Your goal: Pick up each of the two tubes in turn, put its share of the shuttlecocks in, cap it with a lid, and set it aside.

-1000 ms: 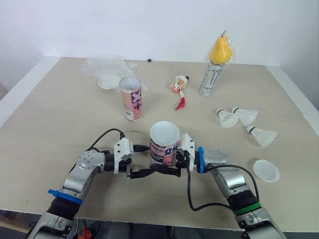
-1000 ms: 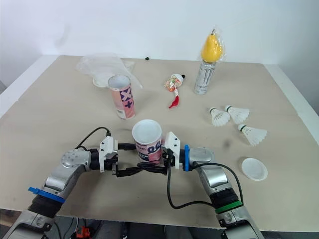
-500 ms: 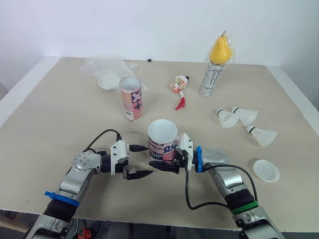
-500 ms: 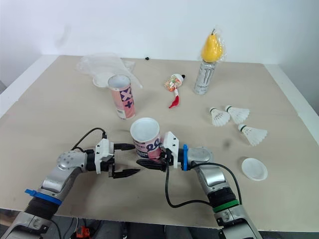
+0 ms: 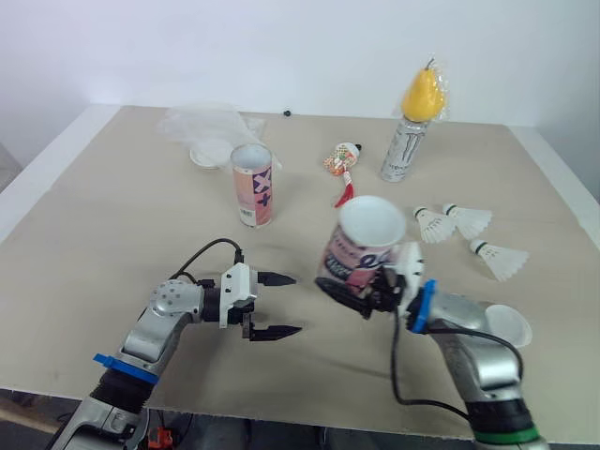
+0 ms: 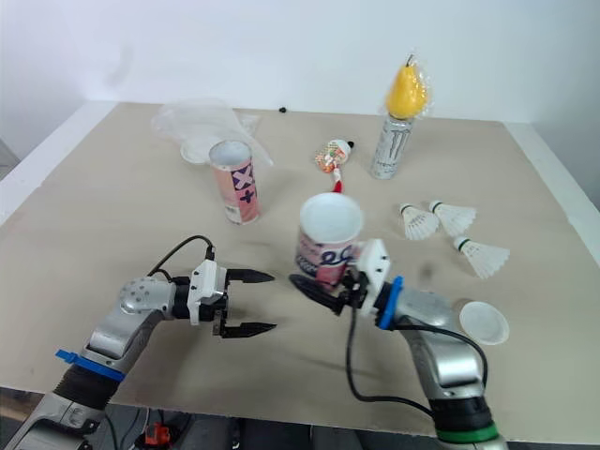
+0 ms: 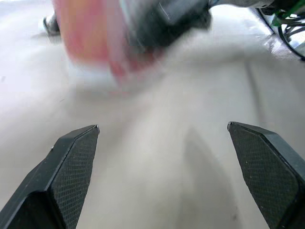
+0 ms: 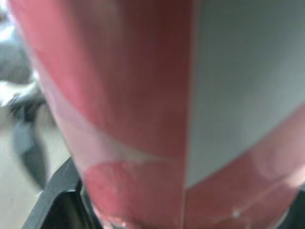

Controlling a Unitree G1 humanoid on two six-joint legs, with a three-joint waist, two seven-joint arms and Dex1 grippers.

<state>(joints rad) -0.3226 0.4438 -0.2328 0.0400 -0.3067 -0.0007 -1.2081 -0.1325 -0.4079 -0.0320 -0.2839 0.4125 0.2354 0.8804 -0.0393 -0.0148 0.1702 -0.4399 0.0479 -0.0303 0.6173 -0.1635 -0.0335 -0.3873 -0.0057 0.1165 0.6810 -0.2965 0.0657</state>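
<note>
Tube (image 5: 364, 246), possibly marked "QQ", right fingers (image 6: 314, 292) gripping

Table (image 5: 112, 216): beige top, white edging, fills most of the frame. White wall (image 5: 281, 47) across the top.

Upper right: one silver and black drinks can (image 5: 398, 150), upright. A yellow pear-shaped item (image 5: 422, 96) in clear wrap sits on top of it.

Upper centre: small patterned ornament, lying flat; a red piece (image 5: 343, 194) just below it.

Upper left: crumpled clear plastic bag (image 5: 202, 124).

Top centre, at the table's far edge: small black object (image 5: 287, 113), too small to identify.
</note>
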